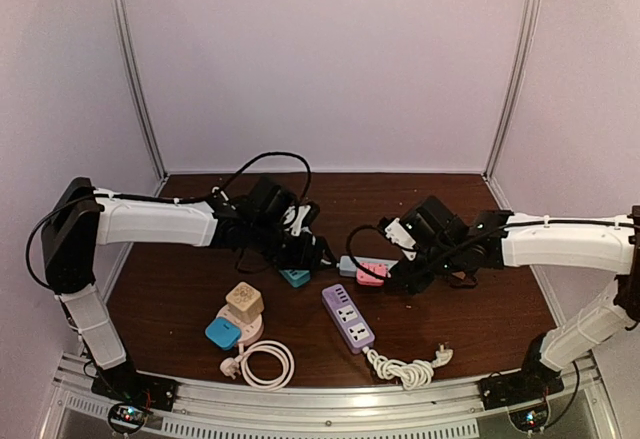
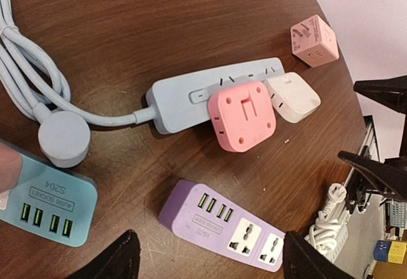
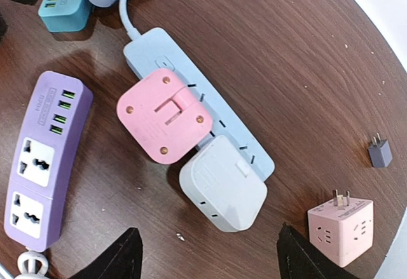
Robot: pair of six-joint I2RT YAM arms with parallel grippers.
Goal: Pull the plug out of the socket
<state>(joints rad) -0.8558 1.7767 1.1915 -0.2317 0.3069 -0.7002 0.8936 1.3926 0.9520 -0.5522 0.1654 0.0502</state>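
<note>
A light blue power strip [image 3: 166, 61] [image 2: 184, 104] [image 1: 348, 265] lies on the brown table. A pink square plug adapter [image 3: 163, 117] [image 2: 242, 115] [image 1: 372, 274] and a white plug adapter [image 3: 222, 192] [image 2: 292, 96] sit plugged into it side by side. My right gripper [image 3: 206, 257] is open and empty, hovering just above the white adapter. My left gripper [image 2: 210, 257] is open and empty, above the purple strip [image 2: 226, 224], near the blue strip's cable end.
A purple socket strip [image 3: 41, 158] [image 1: 348, 316] with a coiled white cord [image 1: 405, 367], a teal USB strip [image 2: 48, 204] [image 3: 63, 2], a pink cube socket [image 3: 341, 225] [image 2: 313, 40], a small grey plug [image 3: 379, 152], and stacked adapters with a white cable [image 1: 245, 334] lie around.
</note>
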